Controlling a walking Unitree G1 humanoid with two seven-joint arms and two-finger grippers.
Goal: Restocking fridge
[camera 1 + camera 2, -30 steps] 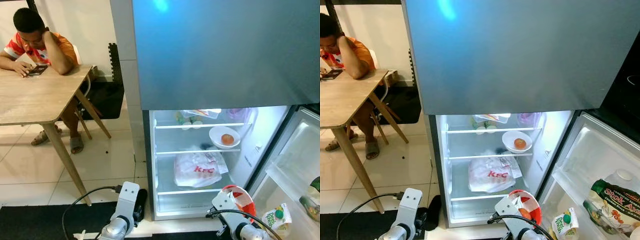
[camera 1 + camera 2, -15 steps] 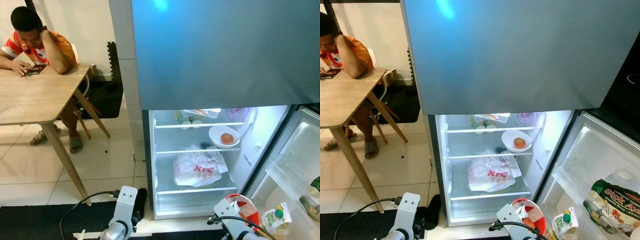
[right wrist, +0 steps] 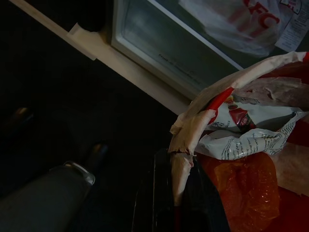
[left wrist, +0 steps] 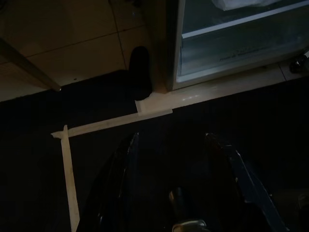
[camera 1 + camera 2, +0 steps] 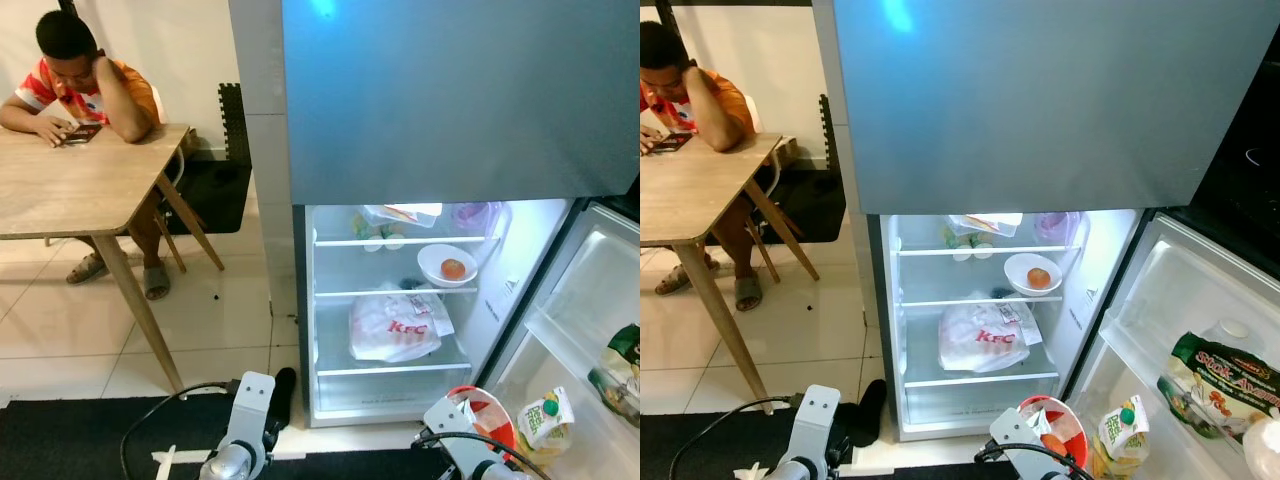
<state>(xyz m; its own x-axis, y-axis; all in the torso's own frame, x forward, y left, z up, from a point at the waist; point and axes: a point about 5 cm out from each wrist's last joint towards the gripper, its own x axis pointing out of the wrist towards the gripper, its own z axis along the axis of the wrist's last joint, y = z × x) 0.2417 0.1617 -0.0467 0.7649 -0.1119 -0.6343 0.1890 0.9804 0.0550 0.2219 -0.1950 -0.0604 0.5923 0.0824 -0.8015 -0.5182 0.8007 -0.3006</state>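
The right tool [image 3: 176,193] pinches the rim of a red paper bucket [image 5: 487,415] before the open fridge [image 5: 400,300]. The left tool [image 4: 174,183] hangs over the dark mat [image 4: 96,193], fingers spread, holding nothing.

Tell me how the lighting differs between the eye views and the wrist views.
Eye views: evenly lit, the fridge interior glowing bright, a ceiling-light glare spot on its upper door. Left wrist view: very dark over the mat. Right wrist view: dim, the red bucket still readable.

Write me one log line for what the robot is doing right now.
stage: at open fridge | right gripper: shut on red bucket rim | left gripper: open, idle over dark mat | KFC bag: on shelf
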